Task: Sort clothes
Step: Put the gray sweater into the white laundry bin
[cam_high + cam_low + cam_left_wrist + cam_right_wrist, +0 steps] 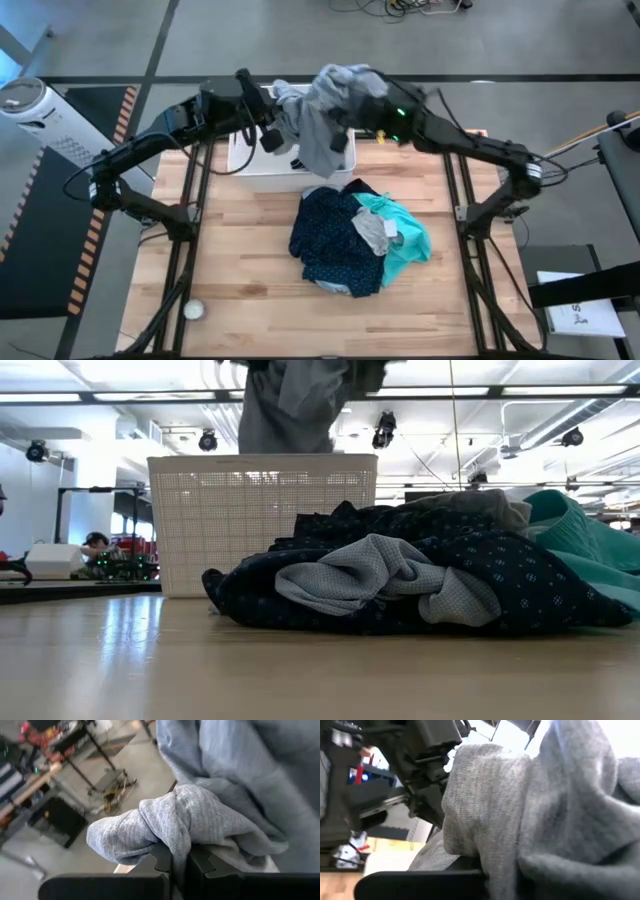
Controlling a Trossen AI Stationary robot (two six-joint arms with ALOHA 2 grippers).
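grey garment aloft over the basket

from above, the wooden table [250, 270] carried a white basket [262, 180] at its far edge, and the grey garment [322, 125] hung over it between both arms. the low view also showed the cloth dangling over the basket mouth; the grippers were cut off there. the heap [355, 235] of navy dotted, teal and grey clothes lay mid-table. left gripper [179, 865] was pinched narrow on the grey cloth. right gripper [345, 118] was smothered in fabric; its fingers couldn't be made out.
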